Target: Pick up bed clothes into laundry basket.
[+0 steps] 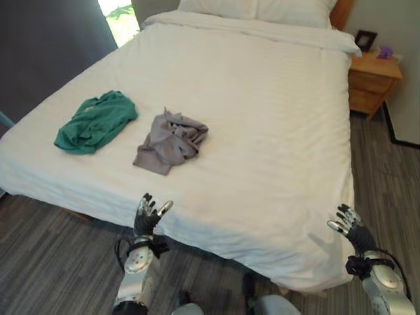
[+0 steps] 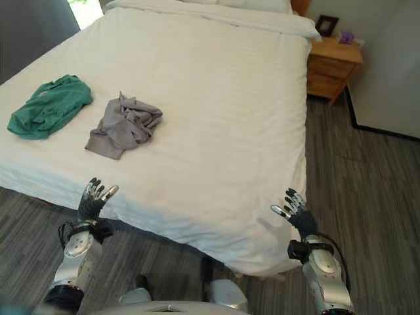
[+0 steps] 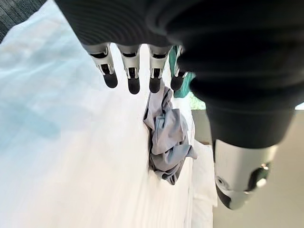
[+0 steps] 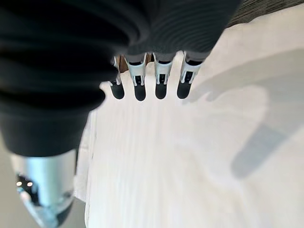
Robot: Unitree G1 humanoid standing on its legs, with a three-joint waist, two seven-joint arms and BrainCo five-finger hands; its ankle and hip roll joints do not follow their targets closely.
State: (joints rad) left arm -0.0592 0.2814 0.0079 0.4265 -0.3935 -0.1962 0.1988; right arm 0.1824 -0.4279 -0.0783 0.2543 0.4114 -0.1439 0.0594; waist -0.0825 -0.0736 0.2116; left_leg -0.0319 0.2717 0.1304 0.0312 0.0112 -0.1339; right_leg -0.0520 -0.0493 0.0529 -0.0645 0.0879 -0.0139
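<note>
A large bed [image 1: 262,131] covered in a white striped sheet is seen from its foot end. White pillows [image 1: 262,8] are laid across its head. Beside the head, on the right, a wooden nightstand [image 1: 371,82] is placed, with a dark picture frame [image 1: 365,40] and a small purple object [image 1: 385,51] set on top. A grey wood-plank floor [image 1: 384,170] is laid around the bed.

Two garments on the bed [image 1: 275,131] — one green shirt [image 1: 96,121], one grey shirt [image 1: 170,140]. Two pillows [image 1: 259,9] at the head. One nightstand [image 1: 373,81] — on it one picture frame [image 1: 366,40], one small purple thing [image 1: 385,51].
</note>
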